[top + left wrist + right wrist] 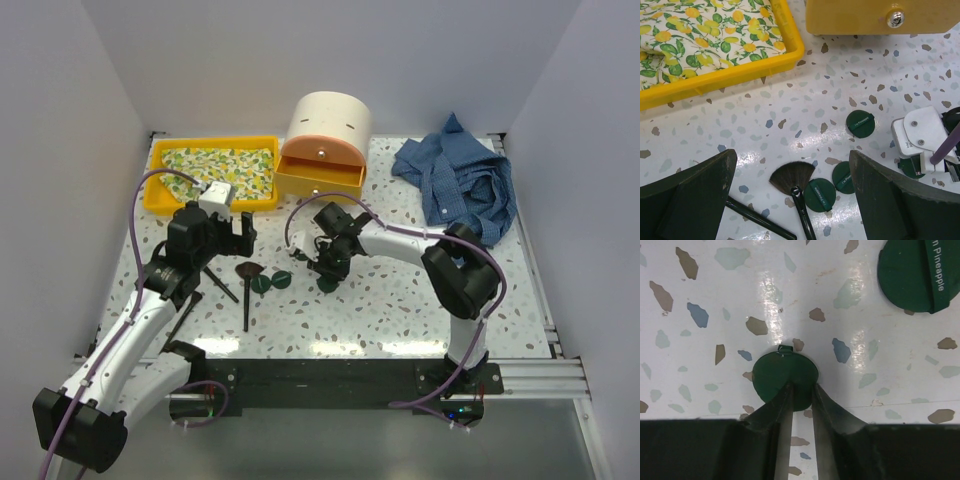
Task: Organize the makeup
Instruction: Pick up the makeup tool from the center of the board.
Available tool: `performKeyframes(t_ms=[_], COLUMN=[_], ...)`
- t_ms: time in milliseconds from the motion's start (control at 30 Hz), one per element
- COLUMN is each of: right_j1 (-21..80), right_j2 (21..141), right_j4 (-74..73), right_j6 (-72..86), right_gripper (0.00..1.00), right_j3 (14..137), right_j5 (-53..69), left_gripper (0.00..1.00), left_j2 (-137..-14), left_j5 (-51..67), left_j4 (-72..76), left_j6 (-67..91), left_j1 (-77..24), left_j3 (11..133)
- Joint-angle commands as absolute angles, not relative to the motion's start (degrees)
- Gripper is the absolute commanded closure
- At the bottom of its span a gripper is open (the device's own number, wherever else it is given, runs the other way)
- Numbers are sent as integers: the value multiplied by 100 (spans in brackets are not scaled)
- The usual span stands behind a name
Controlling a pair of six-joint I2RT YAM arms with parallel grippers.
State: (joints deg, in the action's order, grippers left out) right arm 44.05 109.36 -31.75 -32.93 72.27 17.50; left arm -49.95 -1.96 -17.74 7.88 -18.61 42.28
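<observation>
The makeup lies on the speckled table in front of the arms. My right gripper (801, 387) has its fingers pinched close together on a dark green round disc (782, 375) that rests on the table; in the top view that gripper (327, 272) stands over the disc (327, 285). Another disc (920, 275) lies just beyond. My left gripper (792, 157) hangs wide open above a fan-headed brush (792, 177) and two discs (820, 195) (844, 176). A thin dark brush (757, 217) lies to the left.
A yellow tray (160, 205) with a leaf-patterned cloth (215, 165) stands at the back left. Beside it is a peach-coloured drawer box (325, 125) with its yellow drawer (320, 182) pulled open. A crumpled blue cloth (460, 185) lies at the back right.
</observation>
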Motion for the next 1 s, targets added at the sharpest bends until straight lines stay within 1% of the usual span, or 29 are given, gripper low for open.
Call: performKeyframes(t_ms=[0, 33, 67, 267, 467, 567, 600, 700, 967], right_j1=[4482, 4474, 4474, 4421, 4035, 3938, 3920, 3841, 3744], right_j2=[10890, 10855, 10811, 10258, 9423, 9097, 9036, 8912, 9342], right_j4=[-3243, -3252, -3261, -3471, -3551, -2929, -2466, -1874, -1284], right_j6=[-3305, -3313, -3348, -3656, -4078, -4087, -4096, -4131, -3788], right_gripper=[93, 98, 100, 100, 100, 100, 100, 100, 100], right_j3=[7075, 7049, 7031, 7233, 7778, 7796, 7778, 7839, 8709], right_j5=[1600, 1582, 1573, 1337, 1064, 442, 74, -219, -931], left_gripper=[0, 0, 0, 0, 0, 0, 0, 0, 0], left_j2=[-4887, -4887, -4887, -4869, -4896, -4904, -4904, -4887, -4887], left_j5=[-246, -246, -246, -246, -229, -220, -228, -237, -255], left_j4=[-1644, -1644, -1644, -1643, -1635, -1635, -1635, -1635, -1626], left_j6=[729, 729, 729, 729, 729, 729, 729, 729, 729], left_j1=[-1846, -1846, -1846, -1837, -1846, -1846, -1846, -1846, -1837], left_j3=[4192, 4192, 4192, 4192, 4192, 4192, 4192, 4192, 4192])
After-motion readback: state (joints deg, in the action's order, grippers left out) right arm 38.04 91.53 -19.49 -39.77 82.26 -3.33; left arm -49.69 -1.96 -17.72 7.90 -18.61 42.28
